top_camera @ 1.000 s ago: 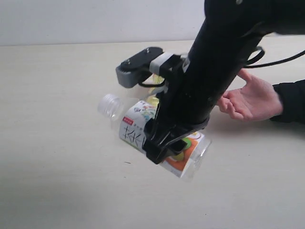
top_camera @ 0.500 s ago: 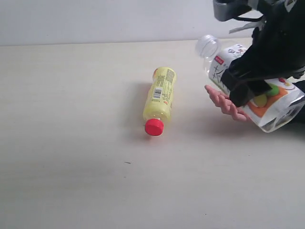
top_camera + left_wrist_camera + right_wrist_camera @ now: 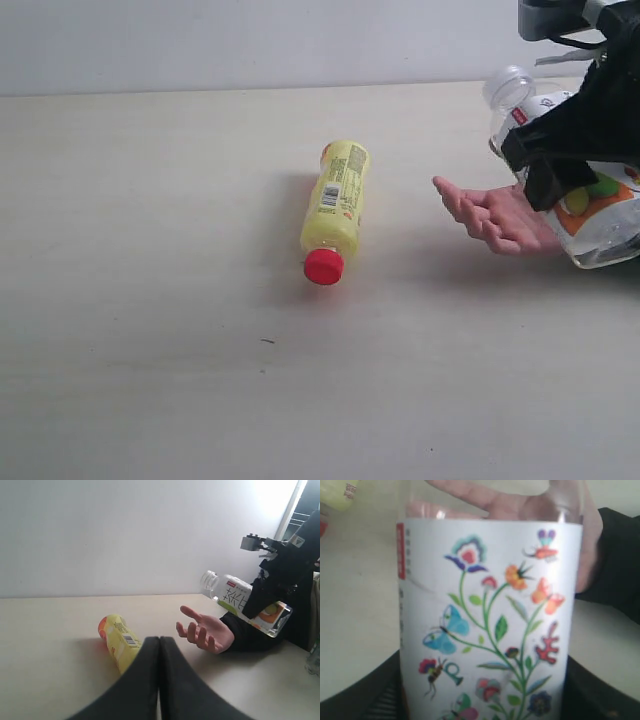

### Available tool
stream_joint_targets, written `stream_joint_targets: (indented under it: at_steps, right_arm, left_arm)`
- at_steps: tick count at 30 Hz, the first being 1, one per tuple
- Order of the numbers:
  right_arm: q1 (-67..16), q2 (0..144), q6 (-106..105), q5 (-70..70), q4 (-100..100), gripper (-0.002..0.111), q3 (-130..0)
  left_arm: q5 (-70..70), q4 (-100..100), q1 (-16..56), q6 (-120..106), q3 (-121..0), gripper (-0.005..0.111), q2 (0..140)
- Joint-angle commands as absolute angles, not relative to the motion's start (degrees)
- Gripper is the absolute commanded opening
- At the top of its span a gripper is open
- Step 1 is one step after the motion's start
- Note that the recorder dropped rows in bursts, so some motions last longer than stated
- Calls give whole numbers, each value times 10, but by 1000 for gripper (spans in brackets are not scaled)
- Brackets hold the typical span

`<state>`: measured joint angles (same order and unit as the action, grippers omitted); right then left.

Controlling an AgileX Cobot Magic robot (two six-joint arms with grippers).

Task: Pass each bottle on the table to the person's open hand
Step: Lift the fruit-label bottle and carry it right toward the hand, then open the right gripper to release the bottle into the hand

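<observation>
Clear bottle (image 3: 603, 226) | carried across, now over hand (image 3: 500, 215) | right pincer (image 3: 563, 162) gripping

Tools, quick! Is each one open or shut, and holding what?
Left tool: shut, holding nothing.
Right tool: clamped on the clear bottle.
Person's hand: open, palm up, empty.

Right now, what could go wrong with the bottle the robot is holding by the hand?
1. The clear bottle hangs tilted in the right gripper, above the hand; let go now, it might miss the palm and hit the table.
2. The gripper is near the fingers and could bump them.
3. The yellow bottle lies on its side and may roll when grabbed.
</observation>
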<state>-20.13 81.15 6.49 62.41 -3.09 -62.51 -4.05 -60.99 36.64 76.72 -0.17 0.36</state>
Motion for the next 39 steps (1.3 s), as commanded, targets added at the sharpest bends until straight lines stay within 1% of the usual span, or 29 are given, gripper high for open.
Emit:
stream_joint_targets:
  at_steps: [1, 15, 22, 30, 32, 33, 35, 39]
  right_arm:
    - [-188, 810, 67, 579, -41, 0, -604]
    - [-188, 943, 61, 532, -54, 0, -603]
    - [-188, 972, 102, 493, -97, 0, -603]
    - [-188, 986, 106, 495, -106, 0, -604]
    - [-188, 988, 106, 492, -121, 4, -604]
    - [-188, 988, 106, 492, -123, 9, -604]
    - [-188, 988, 106, 492, -123, 19, -604]
    - [-188, 988, 106, 492, -123, 46, -604]
  left_arm:
    - [-37, -607, 366, 767, 0, 0, 0]
    - [-37, -607, 366, 767, 0, 0, 0]
    - [-37, -607, 366, 767, 0, 0, 0]
    - [-37, -607, 366, 767, 0, 0, 0]
    - [-37, -607, 366, 767, 0, 0, 0]
    - [-37, -607, 366, 767, 0, 0, 0]
    - [-37, -607, 366, 767, 0, 0, 0]
    - [-37, -607, 366, 767, 0, 0, 0]
